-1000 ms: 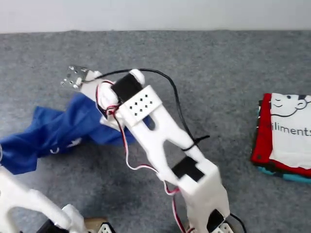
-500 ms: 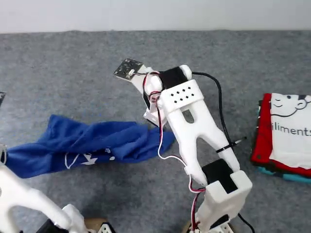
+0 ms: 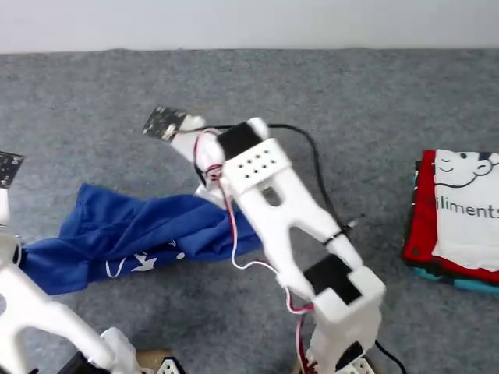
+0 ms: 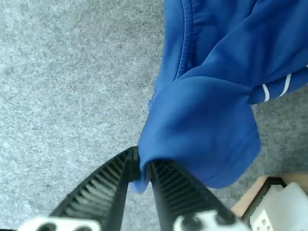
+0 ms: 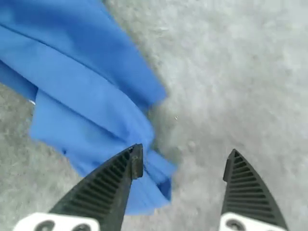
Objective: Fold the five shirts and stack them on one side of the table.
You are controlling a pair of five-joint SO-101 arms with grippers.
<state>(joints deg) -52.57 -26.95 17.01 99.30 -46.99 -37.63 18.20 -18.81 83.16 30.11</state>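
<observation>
A crumpled blue shirt [image 3: 140, 234] lies stretched sideways on the grey table [image 3: 351, 101], left of centre. My left gripper [image 4: 142, 169] is shut on a fold of the blue shirt [image 4: 207, 120] at its left end, and the cloth hangs from the jaws above the table. My right gripper [image 5: 185, 159] is open just above the table at the right end of the blue shirt [image 5: 82, 91], with one fingertip [image 5: 135, 156] over the cloth's edge. The right arm [image 3: 265, 187] reaches in from the front over that end.
A stack of folded shirts [image 3: 456, 226] sits at the table's right edge, with a white printed one on top of red, dark and teal ones. The left arm's white links [image 3: 31, 312] rise at the front left corner. Bare grey table lies behind and to the right.
The blue shirt has been drawn out to the right into a long strip. The right arm swung right, then back part of the way left. The left wrist has come further into view at the left edge.
</observation>
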